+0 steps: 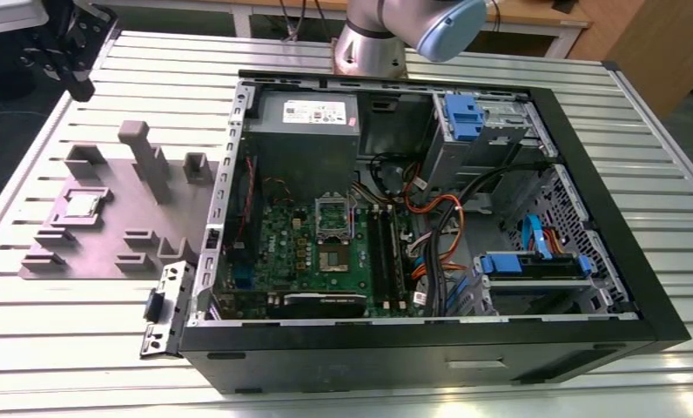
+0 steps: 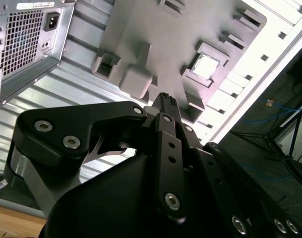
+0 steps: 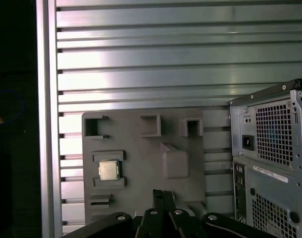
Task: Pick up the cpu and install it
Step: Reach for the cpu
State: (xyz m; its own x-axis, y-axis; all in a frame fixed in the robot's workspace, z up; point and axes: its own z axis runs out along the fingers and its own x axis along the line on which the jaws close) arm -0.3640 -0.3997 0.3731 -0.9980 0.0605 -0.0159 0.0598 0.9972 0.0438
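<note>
First wrist view: the cpu (image 3: 109, 170) is seated in the grey fixture (image 3: 141, 153). The gripper (image 3: 163, 193), its fingers (image 3: 158, 199) pressed together and empty, is best squared directly over the chip.

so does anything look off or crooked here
Nothing stands out. The cpu lies flat and square in its pocket on the grey tray, and the open case sits beside the tray with nothing spilled or visibly broken.

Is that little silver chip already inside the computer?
No, the cpu sits in a slot on the grey tray, outside the computer case.
</note>
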